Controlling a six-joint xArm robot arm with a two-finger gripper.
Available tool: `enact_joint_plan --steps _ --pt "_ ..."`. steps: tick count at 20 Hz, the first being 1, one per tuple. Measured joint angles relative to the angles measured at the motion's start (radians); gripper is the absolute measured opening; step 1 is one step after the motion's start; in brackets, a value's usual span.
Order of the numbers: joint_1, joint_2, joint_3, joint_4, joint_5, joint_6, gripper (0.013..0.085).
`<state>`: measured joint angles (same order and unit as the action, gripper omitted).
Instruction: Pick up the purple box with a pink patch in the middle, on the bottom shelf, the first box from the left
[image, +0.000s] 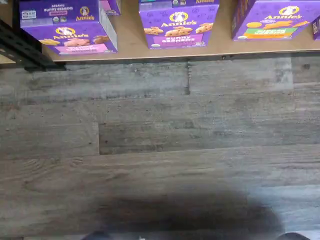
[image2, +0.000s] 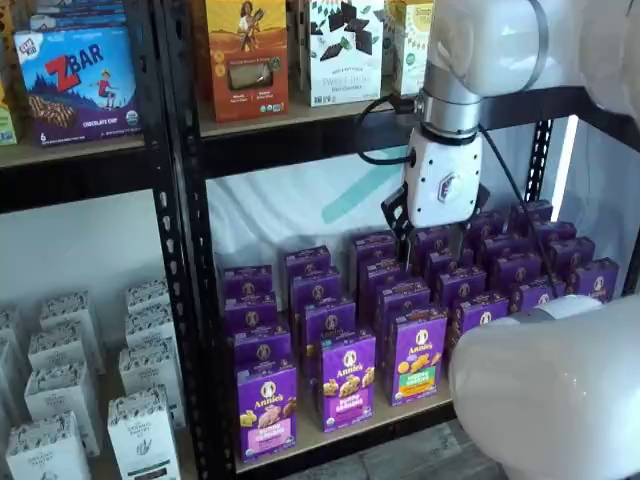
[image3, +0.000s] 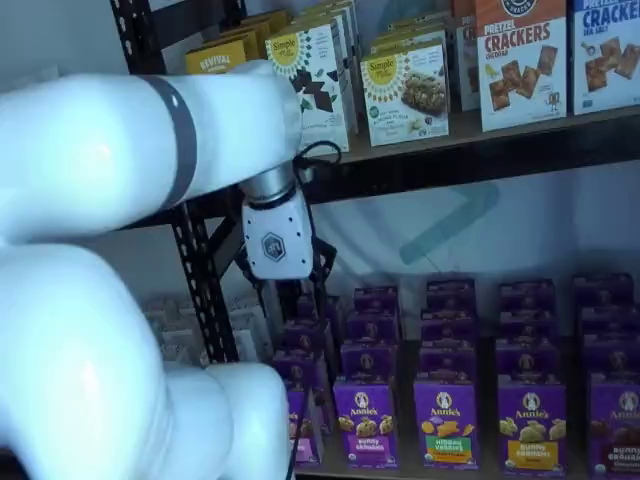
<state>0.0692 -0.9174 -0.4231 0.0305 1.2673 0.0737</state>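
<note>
A grey plank floor is seen before the bottom shelf. The purple box stands upright at its front left, below-left of the hand, which is open.

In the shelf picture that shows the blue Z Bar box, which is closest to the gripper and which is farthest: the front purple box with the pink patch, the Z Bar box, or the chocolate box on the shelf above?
Measured across the picture from the gripper:
1. Chocolate box, just above, on the upper shelf.
2. Purple box, down at the bottom shelf's front left.
3. Z Bar box, far off in the neighbouring rack.
</note>
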Motion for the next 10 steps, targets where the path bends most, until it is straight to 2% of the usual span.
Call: enact_joint_plan --steps 10 --pt "0.022 0.024 0.055 0.0 -0.075 0.019 0.085"
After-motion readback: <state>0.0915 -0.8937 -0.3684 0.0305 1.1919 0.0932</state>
